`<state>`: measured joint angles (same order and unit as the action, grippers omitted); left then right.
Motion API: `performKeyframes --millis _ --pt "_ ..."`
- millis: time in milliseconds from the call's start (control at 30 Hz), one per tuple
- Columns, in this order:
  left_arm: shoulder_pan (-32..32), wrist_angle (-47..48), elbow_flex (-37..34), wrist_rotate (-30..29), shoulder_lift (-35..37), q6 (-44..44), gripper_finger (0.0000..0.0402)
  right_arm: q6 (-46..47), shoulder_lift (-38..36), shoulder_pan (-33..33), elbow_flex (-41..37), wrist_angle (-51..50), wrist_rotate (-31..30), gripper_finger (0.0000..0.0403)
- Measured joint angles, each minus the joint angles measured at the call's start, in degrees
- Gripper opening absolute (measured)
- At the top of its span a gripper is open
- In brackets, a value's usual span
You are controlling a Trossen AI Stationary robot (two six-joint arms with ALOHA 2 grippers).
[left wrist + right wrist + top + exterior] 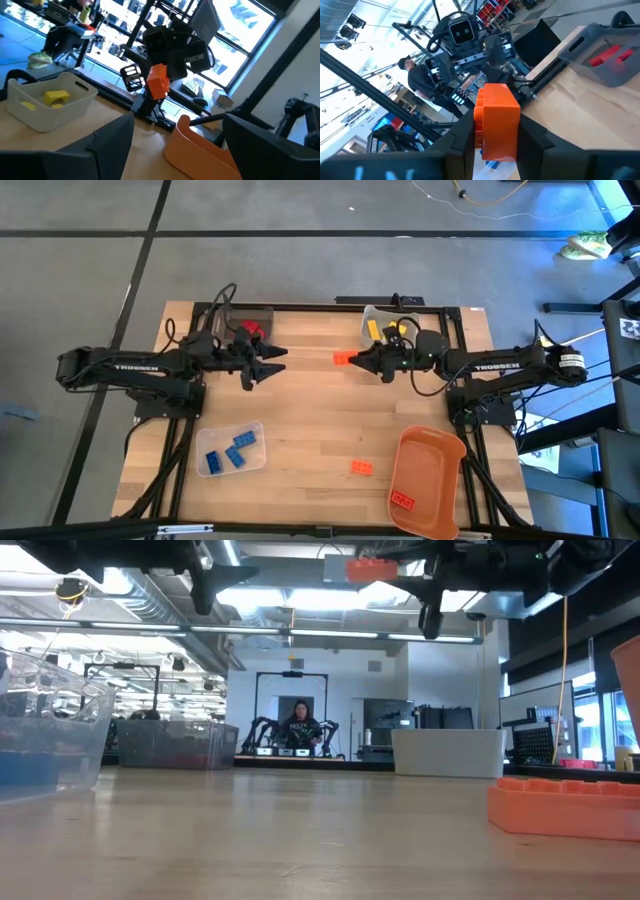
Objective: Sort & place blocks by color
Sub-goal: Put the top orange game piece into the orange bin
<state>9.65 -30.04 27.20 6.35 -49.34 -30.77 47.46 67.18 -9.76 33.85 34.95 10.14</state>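
My right gripper [354, 361] is shut on an orange block [342, 358], high above the table's far middle; the low view shows the block [372, 568] well clear of the tabletop. My left gripper [279, 361] faces it from the left, open and holding nothing, its fingers [107, 145] wide apart. A second orange block [362, 468] lies flat on the table near the front. Red blocks [250, 330] lie in the dark bin [232, 313], yellow ones [373, 330] in the white bin [384, 311], blue ones [230, 453] in the clear bin [252, 428]. My right gripper pinches the orange block between its two fingers, one finger on the studded side [478, 112] and the other on the opposite side [514, 125]. The fingers lie level and point toward the table's left. The block is lifted clear, sticking out past the fingertips.
An orange bin [440, 448] stands at the front right with one block [404, 501] inside. Bare wood lies between the four bins in the table's middle. Black frame rails run along the table's far edge and sides. A person sits far off in the room beyond the table.
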Motion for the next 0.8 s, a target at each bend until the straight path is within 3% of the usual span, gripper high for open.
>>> performKeyframes --millis 567,800 --pt "0.02 0.19 0.0 6.28 -0.02 1.36 0.0295 -1.72 0.07 0.0 0.02 -1.2 0.94 0.0096" --pt "0.09 0.03 0.02 -0.97 -0.03 3.25 0.0295 -2.75 0.06 0.0 0.02 -1.2 0.54 0.0096"
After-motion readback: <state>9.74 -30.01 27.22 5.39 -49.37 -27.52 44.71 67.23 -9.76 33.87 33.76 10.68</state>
